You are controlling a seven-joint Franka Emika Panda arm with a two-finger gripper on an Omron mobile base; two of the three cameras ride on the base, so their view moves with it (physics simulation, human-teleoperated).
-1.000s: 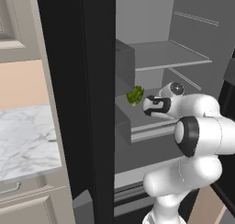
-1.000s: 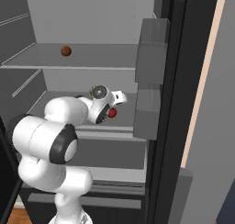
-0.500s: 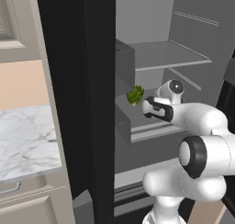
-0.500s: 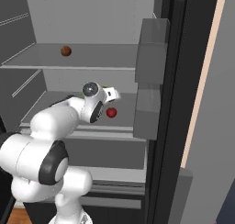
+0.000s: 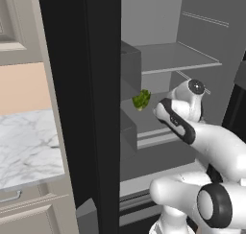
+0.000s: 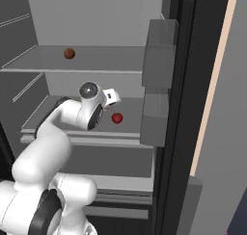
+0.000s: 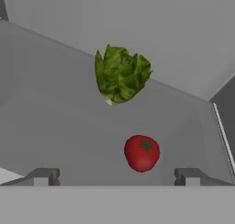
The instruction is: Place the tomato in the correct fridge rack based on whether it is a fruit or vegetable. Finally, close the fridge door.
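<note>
The gripper [image 7: 117, 177] is standing wide open with nothing between its tips, hovering just in front of the tomato [image 7: 142, 153]. The tomato is sitting free on the rack [image 7: 55, 136], a little in front of the lettuce [image 7: 121, 74], which is lying near the back wall.

Judging from this, the placing looks done and the door [image 6: 205, 109] is waiting to be shut. The main risk is the arm's exit: the hand is reaching deep into the fridge, and a careless sweep could be nudging the round tomato, which would roll easily toward the rack's front lip and off it. Dragging the wrist sideways could also be catching the door bins [image 6: 159, 51] hanging just beside the rack on the right.

Room is tight above, with the upper shelf [image 6: 87, 65] carrying a small brown ball [image 6: 69, 53]. The opening toward the robot is offering the clearest way out, so a straight pull back looks safest before swinging toward the door.
</note>
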